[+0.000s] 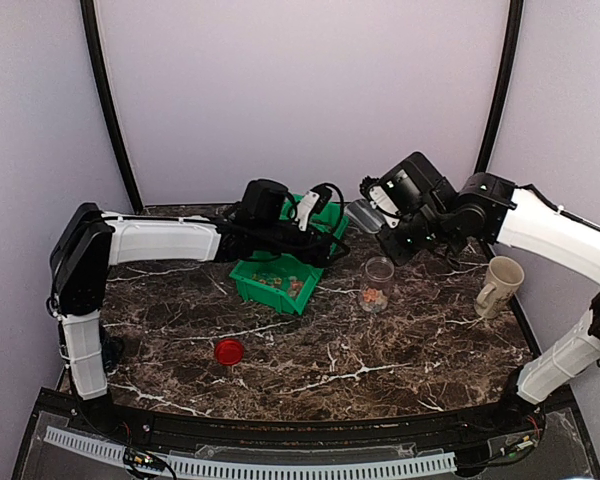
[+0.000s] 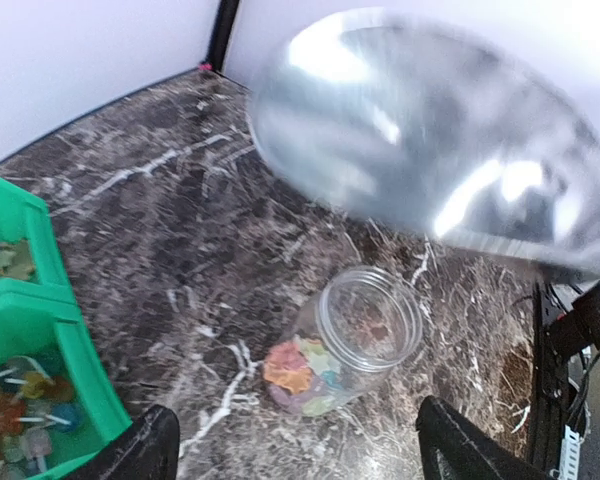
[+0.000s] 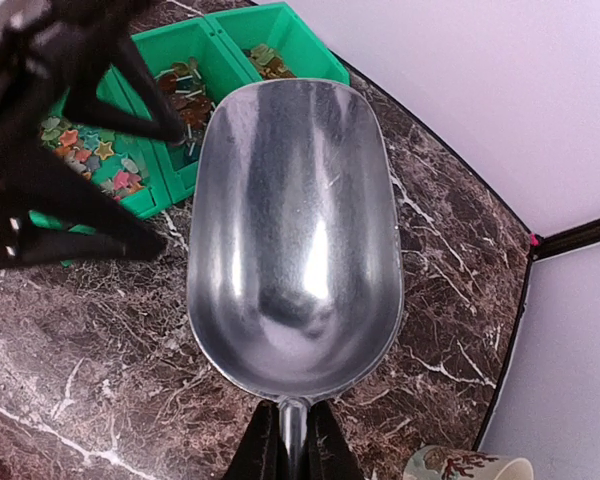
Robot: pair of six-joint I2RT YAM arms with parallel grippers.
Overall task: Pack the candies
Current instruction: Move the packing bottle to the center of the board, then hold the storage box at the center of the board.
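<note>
Steel scoop (image 3: 295, 240) sat empty, handle pinched in the right gripper (image 3: 292, 445), left gripper (image 2: 298, 442) spread wide beside it; candies (image 3: 85, 150) lay mostly in the green bin (image 3: 298, 38) left of the jar (image 2: 365, 320), some inside it, and 2 arms crowding there risked knocking the jar over.

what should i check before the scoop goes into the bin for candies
1. Grip on tool: right gripper has its jaws shut on the scoop handle. ok
2. Scoop bowl: bare metal, nothing in it. ok
3. Supply: candies lie in the green bin. ok
4. Target: jar stands upright, mouth open, with the red lid off on the table. ok
5. Room in the jar: only the bottom is filled. ok
6. Way into the bin: left gripper, jaws open, hangs by the bin between scoop and candies. not ok
</note>
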